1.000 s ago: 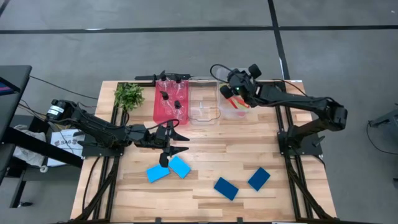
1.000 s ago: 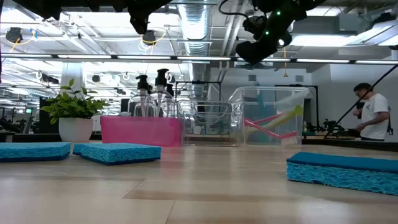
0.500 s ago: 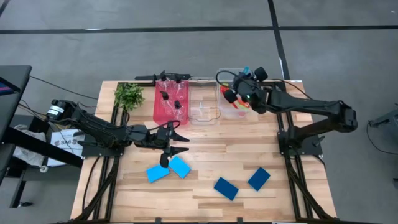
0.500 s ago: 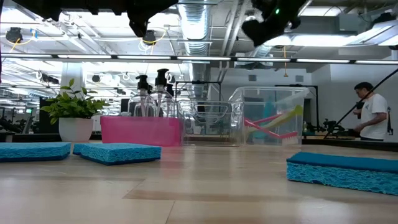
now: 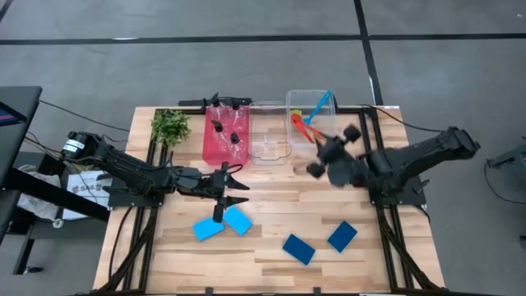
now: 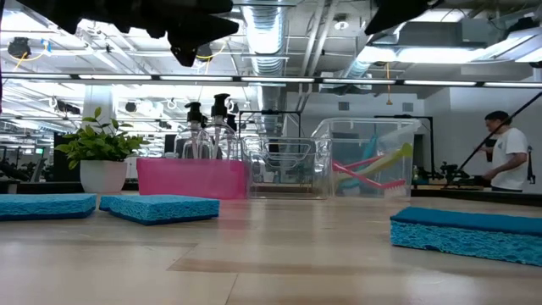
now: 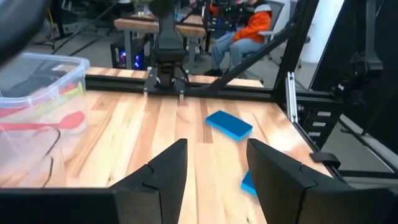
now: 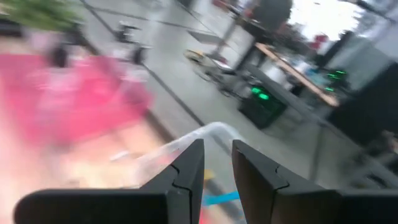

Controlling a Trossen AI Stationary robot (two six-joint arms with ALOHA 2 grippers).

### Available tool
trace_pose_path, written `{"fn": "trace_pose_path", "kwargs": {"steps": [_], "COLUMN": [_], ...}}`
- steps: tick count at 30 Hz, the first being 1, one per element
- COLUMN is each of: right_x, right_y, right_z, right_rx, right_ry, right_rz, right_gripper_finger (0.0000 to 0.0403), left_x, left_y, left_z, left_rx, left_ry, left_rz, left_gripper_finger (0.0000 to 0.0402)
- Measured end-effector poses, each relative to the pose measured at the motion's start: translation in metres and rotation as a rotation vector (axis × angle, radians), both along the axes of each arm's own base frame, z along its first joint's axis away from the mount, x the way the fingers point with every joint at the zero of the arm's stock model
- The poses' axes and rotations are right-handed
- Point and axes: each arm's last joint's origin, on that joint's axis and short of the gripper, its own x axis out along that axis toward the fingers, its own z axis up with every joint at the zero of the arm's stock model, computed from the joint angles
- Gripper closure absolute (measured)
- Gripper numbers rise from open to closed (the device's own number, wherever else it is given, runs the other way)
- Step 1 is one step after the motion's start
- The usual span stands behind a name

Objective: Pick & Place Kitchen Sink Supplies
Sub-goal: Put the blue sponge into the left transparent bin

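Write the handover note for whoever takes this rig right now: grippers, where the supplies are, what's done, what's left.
Left gripper: open, empty, over the table above the two light-blue sponges.
Right gripper: slightly open, empty, above the table just in front of the brush bin.
Pump bottles: in the pink bin.
Brushes: red, blue and yellow-green, in the brush bin.
Middle clear bin: looks empty.
Two dark-blue sponges: front right of the table.
Done: bottles and brushes binned.
Left: all four sponges lie on the table; the middle bin seems the likely place for them.
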Motion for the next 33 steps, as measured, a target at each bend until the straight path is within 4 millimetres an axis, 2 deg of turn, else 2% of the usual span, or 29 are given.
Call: {"fn": "trace_pose_path", "kwargs": {"steps": [4, 9, 16, 21, 25, 29, 33], "right_x": [-0.003, -0.001, -0.002, -0.004, -0.004, -0.004, -0.005], "right_y": [0.039, 0.087, 0.135, 0.150, 0.155, 0.155, 0.155], "right_z": [-0.023, -0.052, -0.091, -0.106, -0.102, -0.093, -0.089], "right_rx": [0.052, 0.086, 0.093, 0.061, 0.071, 0.159, 0.327], "right_ry": [-0.068, -0.069, -0.003, 0.053, 0.053, 0.067, 0.096], "right_rz": [0.149, 0.320, 0.447, 0.492, 0.515, 0.575, 0.667], "right_gripper_finger": [0.0327, 0.0327, 0.0327, 0.0327, 0.0327, 0.0327, 0.0327], "left_x": [-0.001, -0.002, -0.002, -0.002, -0.002, -0.004, -0.006], "left_y": [0.000, 0.002, 0.002, 0.002, 0.000, -0.004, -0.006], "left_z": [-0.005, -0.012, -0.012, -0.012, -0.012, -0.014, -0.019], "left_rx": [0.014, 0.033, 0.011, 0.008, 0.002, -0.026, -0.015], "left_ry": [0.049, 0.122, 0.120, 0.121, 0.123, 0.155, 0.212], "left_rz": [0.000, 0.005, 0.009, 0.010, -0.020, -0.117, -0.136], "left_gripper_finger": [0.0234, 0.0234, 0.0234, 0.0234, 0.0234, 0.0234, 0.0234]}}
